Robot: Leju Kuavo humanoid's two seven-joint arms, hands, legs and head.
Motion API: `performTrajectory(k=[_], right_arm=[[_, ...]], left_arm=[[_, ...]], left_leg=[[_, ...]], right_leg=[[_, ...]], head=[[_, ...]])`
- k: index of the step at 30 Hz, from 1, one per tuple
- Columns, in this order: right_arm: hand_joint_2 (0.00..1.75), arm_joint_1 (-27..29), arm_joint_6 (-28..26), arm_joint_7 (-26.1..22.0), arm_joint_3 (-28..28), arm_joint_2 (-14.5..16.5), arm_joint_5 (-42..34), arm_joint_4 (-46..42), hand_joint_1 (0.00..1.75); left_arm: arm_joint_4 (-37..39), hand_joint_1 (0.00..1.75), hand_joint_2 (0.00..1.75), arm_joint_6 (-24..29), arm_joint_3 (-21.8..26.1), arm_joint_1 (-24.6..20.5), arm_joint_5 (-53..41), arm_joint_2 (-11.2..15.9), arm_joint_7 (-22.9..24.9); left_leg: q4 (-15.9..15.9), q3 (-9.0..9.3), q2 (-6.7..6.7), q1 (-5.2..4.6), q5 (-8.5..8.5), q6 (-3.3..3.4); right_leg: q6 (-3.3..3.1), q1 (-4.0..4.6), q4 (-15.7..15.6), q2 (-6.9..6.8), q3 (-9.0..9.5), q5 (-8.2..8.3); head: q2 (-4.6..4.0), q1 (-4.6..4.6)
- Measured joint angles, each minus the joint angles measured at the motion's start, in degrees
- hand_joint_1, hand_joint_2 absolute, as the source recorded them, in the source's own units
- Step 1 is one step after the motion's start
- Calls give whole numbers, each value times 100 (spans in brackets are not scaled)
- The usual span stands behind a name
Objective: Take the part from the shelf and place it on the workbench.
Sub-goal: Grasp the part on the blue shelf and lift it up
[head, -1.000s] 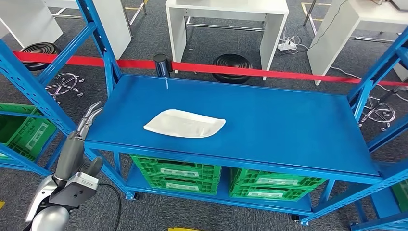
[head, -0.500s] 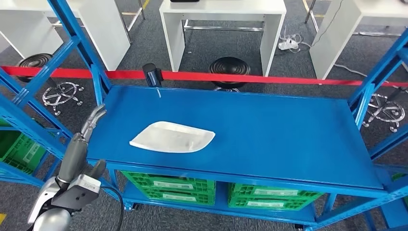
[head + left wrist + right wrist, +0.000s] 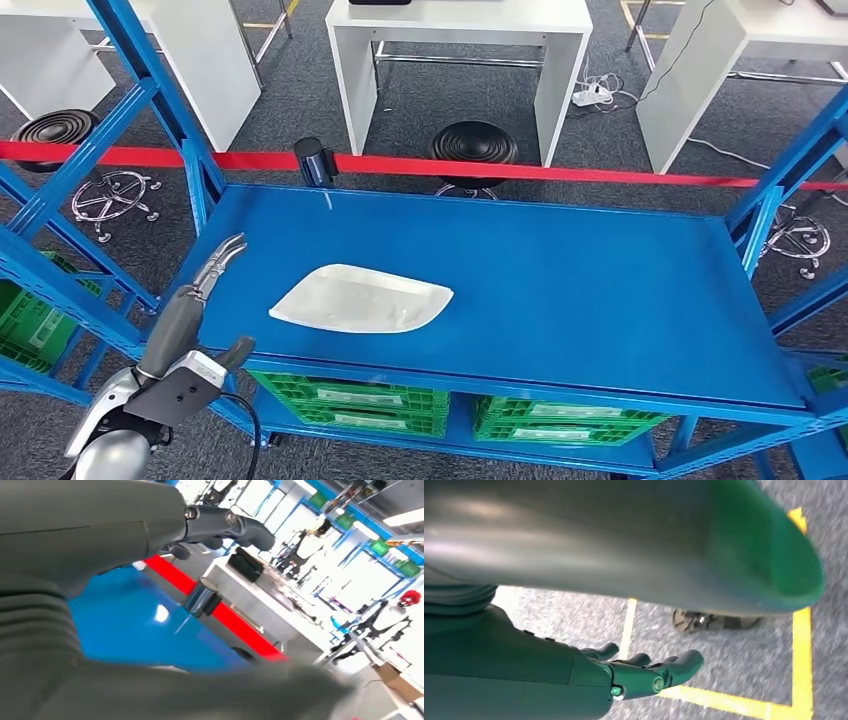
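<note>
Head view: white part (image 3: 360, 299) flat on blue shelf (image 3: 580, 290), left hand (image 3: 200, 290) at the shelf's left edge, fingers apart, empty. Reach step; next needs a move across to grip the part. Left wrist view: fingers (image 3: 240, 525) extended, nothing held. Right wrist view: right hand (image 3: 644, 672) hanging over floor, loosely spread, empty.

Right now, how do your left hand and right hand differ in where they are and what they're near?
The left hand is raised beside the blue shelf's left edge, fingers extended toward the white part without touching it. The right hand hangs low over grey carpet with yellow floor lines, away from the shelf. The left points forward across the shelf top; the right points at the floor. Both hold nothing, fingers apart.
</note>
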Motion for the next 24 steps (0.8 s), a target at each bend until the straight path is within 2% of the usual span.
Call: performTrajectory(k=[6,16,20,24], right_arm=[[0,-8,-2,-37,3,-37,58,0,0],[0,-9,5,-37,15,-61,116,0,0],[0,-19,28,-33,17,-66,152,0,0],[0,-41,34,-33,18,-66,170,0,0]], left_arm=[[383,0,175,-13,-57,-62,-187,38,-98],[1050,0,175,244,-341,-423,-838,63,-60],[1534,0,175,478,-585,-803,-1392,51,-24],[2431,0,175,852,-995,-1459,-1999,-63,-56]], left_leg=[[-1,18,0,-1,-26,43],[-1,28,1,2,-22,49],[-2,31,-2,5,-20,47],[-3,36,-3,6,-18,45]], right_leg=[[66,-5,-57,0,40,-6],[81,-20,-62,-2,48,4],[81,-17,-62,-8,50,3],[81,-16,-61,-12,56,4]], head=[[0,3],[0,2],[0,2],[0,2]])
